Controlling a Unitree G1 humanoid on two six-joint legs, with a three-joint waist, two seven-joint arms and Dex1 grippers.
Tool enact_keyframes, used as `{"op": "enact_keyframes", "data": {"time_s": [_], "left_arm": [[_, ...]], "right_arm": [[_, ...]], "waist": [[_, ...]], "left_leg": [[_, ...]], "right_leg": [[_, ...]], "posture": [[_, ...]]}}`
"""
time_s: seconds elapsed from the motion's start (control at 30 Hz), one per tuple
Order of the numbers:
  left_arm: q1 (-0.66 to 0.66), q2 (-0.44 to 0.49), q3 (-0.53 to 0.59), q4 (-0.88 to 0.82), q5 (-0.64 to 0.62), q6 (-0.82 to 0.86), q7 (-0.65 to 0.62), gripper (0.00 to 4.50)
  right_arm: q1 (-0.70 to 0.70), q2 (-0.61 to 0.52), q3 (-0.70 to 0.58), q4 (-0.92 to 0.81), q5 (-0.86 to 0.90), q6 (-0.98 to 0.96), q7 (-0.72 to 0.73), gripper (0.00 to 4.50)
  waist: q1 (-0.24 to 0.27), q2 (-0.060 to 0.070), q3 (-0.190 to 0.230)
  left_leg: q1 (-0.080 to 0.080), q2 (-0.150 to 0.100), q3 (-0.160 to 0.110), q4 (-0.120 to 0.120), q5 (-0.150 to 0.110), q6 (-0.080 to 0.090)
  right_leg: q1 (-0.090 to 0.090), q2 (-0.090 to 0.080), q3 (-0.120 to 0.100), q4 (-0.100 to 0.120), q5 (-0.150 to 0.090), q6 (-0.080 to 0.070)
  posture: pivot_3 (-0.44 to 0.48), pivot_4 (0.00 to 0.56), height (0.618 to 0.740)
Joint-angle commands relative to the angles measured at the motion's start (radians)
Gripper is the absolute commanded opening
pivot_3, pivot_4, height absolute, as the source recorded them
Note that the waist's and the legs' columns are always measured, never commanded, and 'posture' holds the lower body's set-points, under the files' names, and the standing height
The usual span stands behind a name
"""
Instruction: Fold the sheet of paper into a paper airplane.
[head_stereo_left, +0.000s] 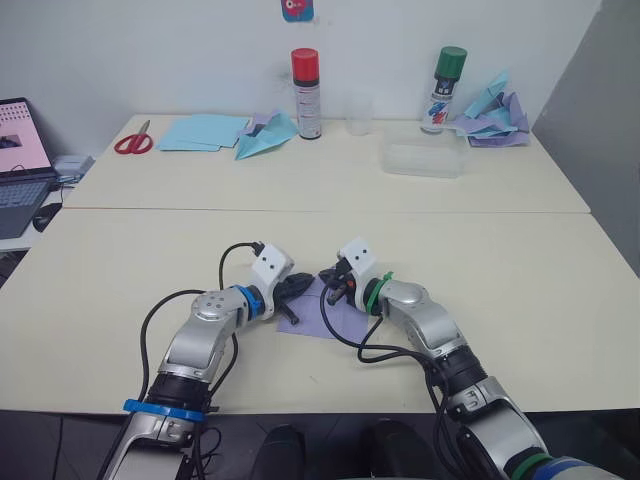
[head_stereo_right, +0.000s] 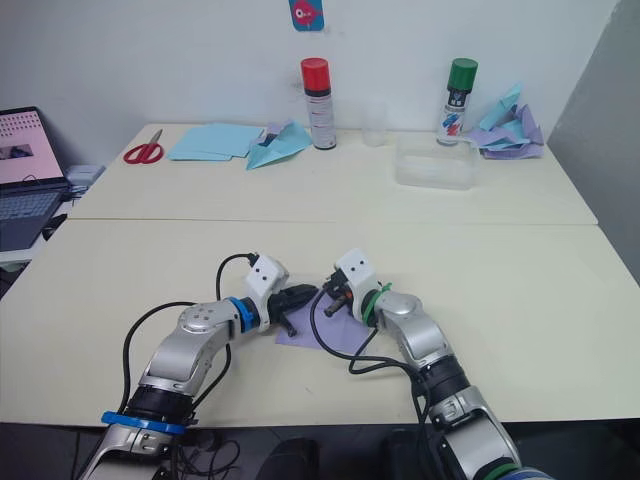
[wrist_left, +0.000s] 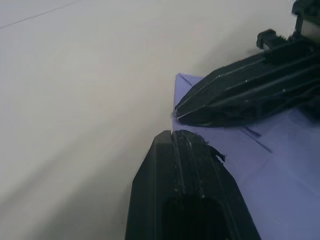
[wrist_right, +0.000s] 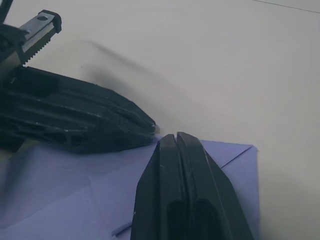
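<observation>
Where the two arms meet near the front of the pale surface (head_stereo_left: 120, 260), the sheet of paper (head_stereo_left: 322, 318) lies flat. Left gripper (head_stereo_left: 302, 287) and right gripper (head_stereo_left: 327, 279) rest tip to tip over its far edge, fingers pressed closed, pinching nothing visible.

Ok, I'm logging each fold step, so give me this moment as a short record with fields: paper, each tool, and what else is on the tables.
paper: sheet of paper, lavender, lying flat on the near table, faint creases visible
left tool: left gripper, fingers shut, tip at the sheet's far edge
right tool: right gripper, fingers shut, tip over the sheet, close to the left tool's tip
far table: scissors, light blue sheets, light blue paper plane, two spray cans, clear box, crumpled paper heap
</observation>
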Motion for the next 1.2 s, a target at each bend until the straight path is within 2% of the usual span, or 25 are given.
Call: {"op": "enact_keyframes", "data": {"time_s": [0.03, 0.2, 0.4, 0.63, 0.73, 0.8, 0.9, 1.03, 1.13, 1.2], "left_arm": [[-0.033, -0.016, 0.014, -0.037, -0.035, 0.049, 0.011, 0.09], [-0.013, 0.008, -0.015, 0.005, 0.023, 0.050, 0.038, 0.09], [0.079, 0.067, 0.018, -0.075, 0.015, 0.133, 0.056, 0.09], [0.177, 0.102, 0.117, -0.251, -0.056, 0.190, 0.095, 0.09], [0.156, 0.071, 0.189, -0.334, -0.129, 0.199, 0.122, 0.09], [0.135, 0.073, 0.190, -0.353, -0.142, 0.191, 0.112, 0.09], [0.110, 0.076, 0.145, -0.327, -0.126, 0.188, 0.098, 0.09], [0.079, 0.070, 0.007, -0.227, -0.054, 0.144, 0.051, 0.09], [0.071, 0.066, -0.054, -0.166, -0.022, 0.128, 0.036, 0.09], [0.069, 0.063, -0.076, -0.137, -0.004, 0.113, 0.034, 0.00]], "right_arm": [[0.000, -0.011, 0.005, 0.029, -0.020, 0.018, -0.006, 0.00], [-0.001, -0.001, -0.005, 0.025, -0.006, 0.036, -0.013, 0.00], [0.002, -0.008, 0.000, 0.018, -0.013, 0.046, -0.008, 0.00], [0.001, -0.014, 0.007, 0.024, -0.016, 0.043, -0.003, 0.00], [0.001, -0.014, 0.009, 0.024, -0.015, 0.041, -0.001, 0.00], [0.000, -0.016, 0.009, 0.023, -0.013, 0.039, 0.003, 0.00], [-0.001, -0.018, 0.005, 0.018, -0.005, 0.031, 0.016, 0.00], [0.001, -0.028, 0.007, -0.024, 0.007, 0.032, 0.052, 0.00], [0.000, -0.031, -0.018, -0.062, 0.027, 0.057, 0.053, 0.00], [0.003, -0.042, -0.021, -0.095, 0.040, 0.082, 0.062, 0.65]], "waist": [[-0.001, 0.000, 0.000], [-0.003, 0.000, 0.000], [-0.004, 0.000, 0.000], [-0.004, 0.000, 0.000], [-0.002, 0.000, 0.000], [-0.001, -0.001, 0.001], [-0.002, -0.001, 0.001], [-0.003, -0.001, 0.001], [-0.002, -0.001, 0.002], [0.000, 0.000, 0.002]], "left_leg": [[0.000, 0.000, 0.000, 0.000, 0.000, 0.000], [0.000, 0.000, 0.000, 0.000, 0.000, 0.000], [0.001, 0.001, 0.000, 0.000, 0.000, 0.000], [0.001, 0.002, 0.000, -0.001, 0.000, 0.000], [0.001, 0.002, -0.001, -0.001, 0.000, 0.000], [0.000, 0.002, -0.002, -0.001, 0.000, 0.000], [0.000, 0.001, -0.002, 0.000, 0.000, 0.000], [0.000, 0.000, -0.001, -0.001, 0.000, 0.000], [-0.002, 0.000, -0.001, -0.001, 0.000, 0.000], [-0.003, 0.000, -0.002, -0.001, 0.000, 0.000]], "right_leg": [[0.000, 0.000, 0.000, 0.000, 0.000, 0.000], [0.000, 0.000, 0.000, 0.000, 0.000, 0.000], [0.000, 0.000, 0.001, 0.000, 0.000, 0.000], [0.000, -0.001, 0.001, 0.000, -0.001, -0.001], [0.000, -0.001, 0.000, 0.000, -0.001, -0.001], [0.000, -0.001, -0.001, 0.000, -0.001, -0.001], [0.000, -0.001, 0.000, 0.000, -0.001, -0.001], [0.000, 0.000, 0.001, -0.001, -0.001, -0.001], [-0.002, 0.000, 0.001, -0.002, -0.001, -0.001], [-0.002, 0.000, 0.000, -0.002, -0.001, -0.001]], "posture": [[0.000, 0.150, 0.740], [0.000, 0.150, 0.740], [0.000, 0.150, 0.740], [0.000, 0.150, 0.740], [0.000, 0.150, 0.740], [0.000, 0.150, 0.740], [0.000, 0.150, 0.740], [0.000, 0.150, 0.740], [0.000, 0.150, 0.740], [0.000, 0.150, 0.740]]}}
